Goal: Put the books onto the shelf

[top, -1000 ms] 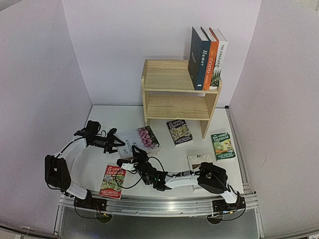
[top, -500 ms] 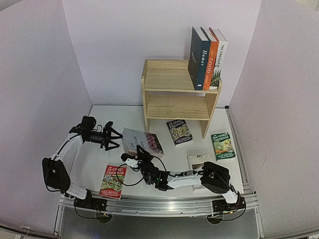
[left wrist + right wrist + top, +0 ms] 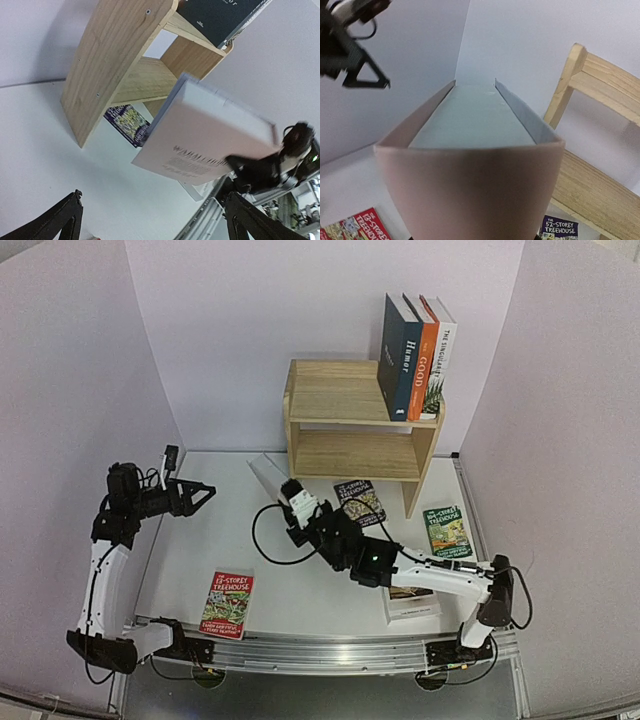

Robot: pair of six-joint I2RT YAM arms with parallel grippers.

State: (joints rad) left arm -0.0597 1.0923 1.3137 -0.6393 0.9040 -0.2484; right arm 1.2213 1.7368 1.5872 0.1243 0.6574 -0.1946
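Gripping the pinkish-white book (image 3: 266, 472) by one end, the right fingers (image 3: 287, 492) hold it tilted above the counter (image 3: 220, 550), with the pine shelf (image 3: 340, 395) just beyond them to the right. What's the risk here? (desk)

A slip, judging by the hold. Those fingers are closed partway, clamped across the book's thickness at one end only, and most of the volume hangs out past them. A quick swing could twist it loose. The shelf's side panel also stands close ahead of them, so a leading corner might clip it, jolt the shelf and topple the navy book (image 3: 398, 355) and its two neighbours upright on the top tier. (photographer)

And the other arm? (desk)

The left fingers (image 3: 198, 498) are spread wide, holding nothing and touching nothing, with the lifted book well beyond their tips. (photographer)

Anything underneath? (desk)

A dark Treehouse paperback (image 3: 359, 503) lies flat below and to the right of the right fingers. A dropped book would probably land on or beside it. (photographer)
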